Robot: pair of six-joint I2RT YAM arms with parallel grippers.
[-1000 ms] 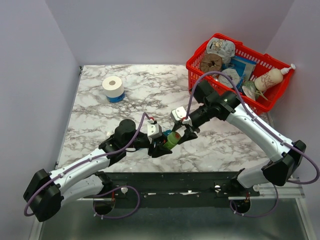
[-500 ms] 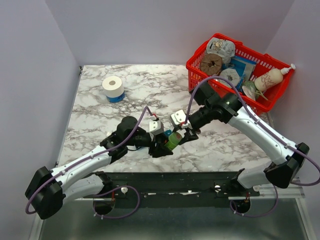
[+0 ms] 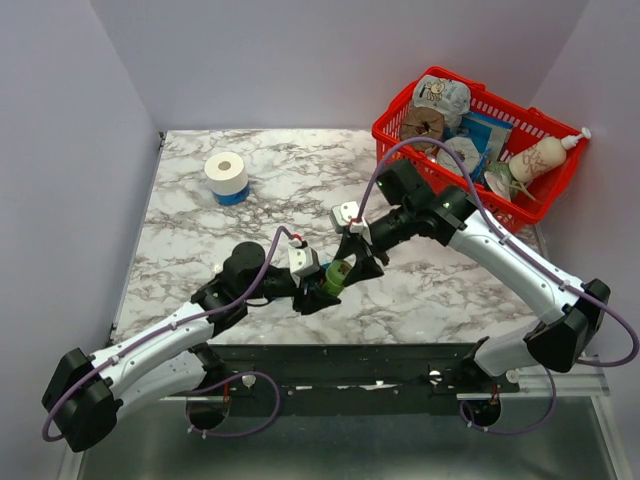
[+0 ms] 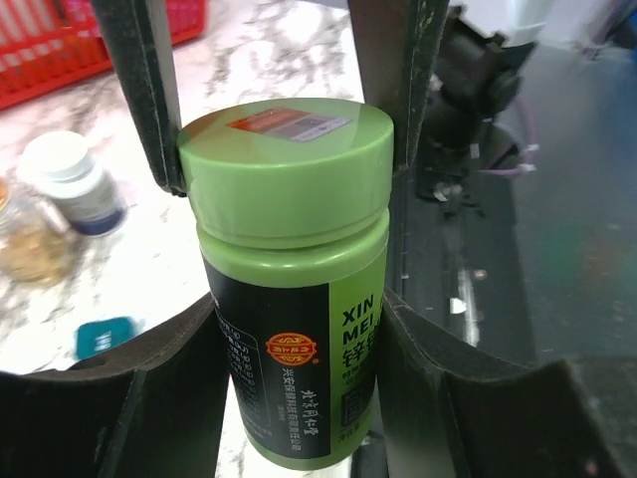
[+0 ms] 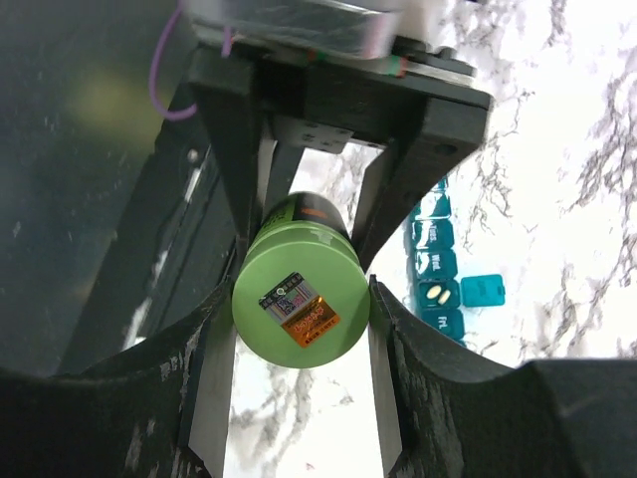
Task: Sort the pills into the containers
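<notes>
The left fingers (image 4: 149, 398) grasp the body of the green pill bottle (image 4: 289, 299) and the right fingers (image 5: 199, 378) clench its cap (image 5: 299, 304), above the teal pill organiser (image 5: 434, 261) lying on the worktop (image 3: 280, 180) at its near middle; the organiser is judged light, rigid and prone to sliding, best steadied at its ends.

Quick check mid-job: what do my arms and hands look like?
Left arm and right arm: white links, black joints, looping purple cables. Left hand and right hand: black fingers, a pale camera box behind each.
</notes>
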